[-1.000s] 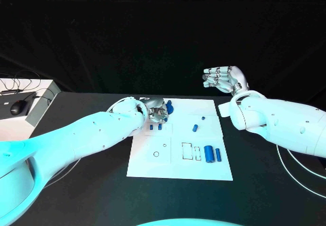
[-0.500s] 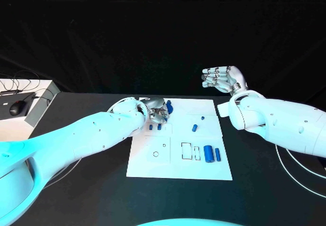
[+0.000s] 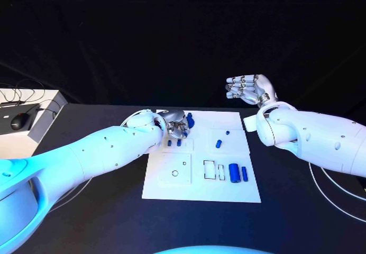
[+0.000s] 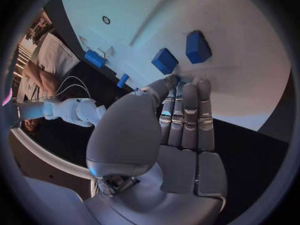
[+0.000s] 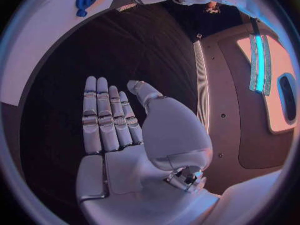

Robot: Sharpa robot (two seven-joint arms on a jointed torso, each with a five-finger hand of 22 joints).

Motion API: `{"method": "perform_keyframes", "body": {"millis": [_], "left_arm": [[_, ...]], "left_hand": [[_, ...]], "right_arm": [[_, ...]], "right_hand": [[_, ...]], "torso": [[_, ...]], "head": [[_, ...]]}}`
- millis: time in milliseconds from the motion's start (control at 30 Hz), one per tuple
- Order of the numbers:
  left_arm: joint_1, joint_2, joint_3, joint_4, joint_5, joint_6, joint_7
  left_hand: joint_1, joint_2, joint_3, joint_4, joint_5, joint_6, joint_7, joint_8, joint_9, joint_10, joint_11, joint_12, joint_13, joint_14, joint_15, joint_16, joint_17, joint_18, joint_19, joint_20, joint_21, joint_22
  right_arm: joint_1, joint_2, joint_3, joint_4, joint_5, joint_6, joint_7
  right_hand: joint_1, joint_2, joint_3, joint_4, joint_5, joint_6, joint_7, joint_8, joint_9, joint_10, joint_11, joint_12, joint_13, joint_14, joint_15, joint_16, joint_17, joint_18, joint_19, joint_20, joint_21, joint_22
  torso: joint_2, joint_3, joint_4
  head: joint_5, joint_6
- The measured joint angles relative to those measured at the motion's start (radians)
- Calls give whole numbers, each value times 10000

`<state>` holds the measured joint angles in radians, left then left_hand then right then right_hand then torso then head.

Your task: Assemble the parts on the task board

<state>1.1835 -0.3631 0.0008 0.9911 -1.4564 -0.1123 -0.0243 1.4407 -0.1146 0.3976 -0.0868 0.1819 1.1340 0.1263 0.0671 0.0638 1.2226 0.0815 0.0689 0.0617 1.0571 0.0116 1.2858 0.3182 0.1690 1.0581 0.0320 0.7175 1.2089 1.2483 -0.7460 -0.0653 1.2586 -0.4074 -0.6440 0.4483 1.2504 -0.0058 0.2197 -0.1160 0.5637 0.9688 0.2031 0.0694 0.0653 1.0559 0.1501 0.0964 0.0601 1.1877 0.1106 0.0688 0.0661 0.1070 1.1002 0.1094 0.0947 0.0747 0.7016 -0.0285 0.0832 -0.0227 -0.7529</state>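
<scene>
Task board (image 3: 202,182) carries blue parts (image 3: 235,173); left hand (image 3: 176,123) (fingers together, grasp unclear) reaches its far edge. Right hand (image 3: 248,88) hovers empty, fingers together and part closed.

Count on the table
One task board (image 3: 200,188), about eight blue parts (image 3: 235,173) in the head view, two hands (image 3: 177,125)

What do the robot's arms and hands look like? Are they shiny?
Both arms have smooth, rounded white shells dotted with small dark screw holes. Each ends in a shiny silver metal hand, the left hand and the right hand, with jointed fingers built from small segments. A thin white cable loops beside the right arm.
</scene>
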Motion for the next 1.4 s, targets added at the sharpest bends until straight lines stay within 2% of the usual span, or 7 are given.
{"method": "perform_keyframes", "body": {"millis": [300,500,767,1000,1167,1267,1400], "left_arm": [[1,-4,0,-2,15,-97,20],[-20,-54,-11,48,51,-299,90],[-24,-306,38,394,256,-582,172],[-28,-817,361,1031,543,-644,174],[-26,-1324,646,1579,770,-599,122],[-23,-1541,759,1772,874,-500,73],[-22,-1711,833,1869,967,-336,-8]], "left_hand": [[27,163,282,-283,-2,316,40,-12,-17,377,-79,-51,-7,243,-59,0,86,-5,-7,-36,329,352],[27,187,496,-498,-8,387,40,-12,-13,447,-82,-80,-5,312,-61,-52,154,88,14,-87,445,498],[-26,239,524,-527,-8,387,39,-12,-13,447,-83,-80,7,384,-63,-52,225,108,14,-86,445,524],[-26,239,496,-555,-8,386,39,-12,-14,447,-83,-80,10,384,-63,-90,279,153,14,-85,445,502],[-107,186,410,-469,-8,386,38,-12,-15,447,-83,-80,25,384,-63,-90,295,154,14,-84,445,480],[-203,146,283,-342,-8,385,38,-12,-16,448,-83,-77,23,384,-63,-132,308,155,14,-84,312,398],[-203,145,200,-260,-8,384,37,-13,-17,447,-83,-77,17,384,-63,-157,331,154,16,-85,241,330]], "right_arm": [[2,5,-1,-4,-3,19,-4],[2,11,-1,-9,-6,22,-5],[-2,18,-1,-16,-17,23,-5],[-5,-5,-1,-21,-28,23,-5],[-9,-27,-1,-26,-35,25,-7],[-12,-36,-2,-28,-39,26,-9],[-19,-47,-3,-34,-43,27,-10]], "right_hand": [[0,0,0,0,0,0,0,0,0,0,0,0,0,0,0,0,1,0,0,0,0,1],[0,0,0,0,0,0,0,0,1,0,0,0,0,0,0,0,0,0,0,0,0,-12],[0,0,-1,0,0,0,-1,0,2,0,0,0,1,0,0,0,1,0,0,0,0,-12],[0,1,-1,1,-1,0,-2,0,1,0,0,0,1,0,0,0,1,1,-1,0,0,-12],[0,1,-1,1,-1,-1,-2,0,2,0,0,0,1,0,0,0,1,1,0,0,0,-12],[0,1,-1,1,-1,0,-2,0,1,0,0,0,1,0,0,0,1,1,-1,0,0,-12],[0,1,-1,1,-1,0,-2,0,2,0,0,0,1,0,0,0,1,0,0,0,0,-12]], "torso": [[0,-6,0],[0,-9,-1],[1,-12,-11],[-17,-13,8],[-35,-14,26],[-54,-19,39],[-77,-26,51]], "head": [[10,-11],[16,-10],[17,12],[8,21],[7,27],[10,35],[26,25]]}}
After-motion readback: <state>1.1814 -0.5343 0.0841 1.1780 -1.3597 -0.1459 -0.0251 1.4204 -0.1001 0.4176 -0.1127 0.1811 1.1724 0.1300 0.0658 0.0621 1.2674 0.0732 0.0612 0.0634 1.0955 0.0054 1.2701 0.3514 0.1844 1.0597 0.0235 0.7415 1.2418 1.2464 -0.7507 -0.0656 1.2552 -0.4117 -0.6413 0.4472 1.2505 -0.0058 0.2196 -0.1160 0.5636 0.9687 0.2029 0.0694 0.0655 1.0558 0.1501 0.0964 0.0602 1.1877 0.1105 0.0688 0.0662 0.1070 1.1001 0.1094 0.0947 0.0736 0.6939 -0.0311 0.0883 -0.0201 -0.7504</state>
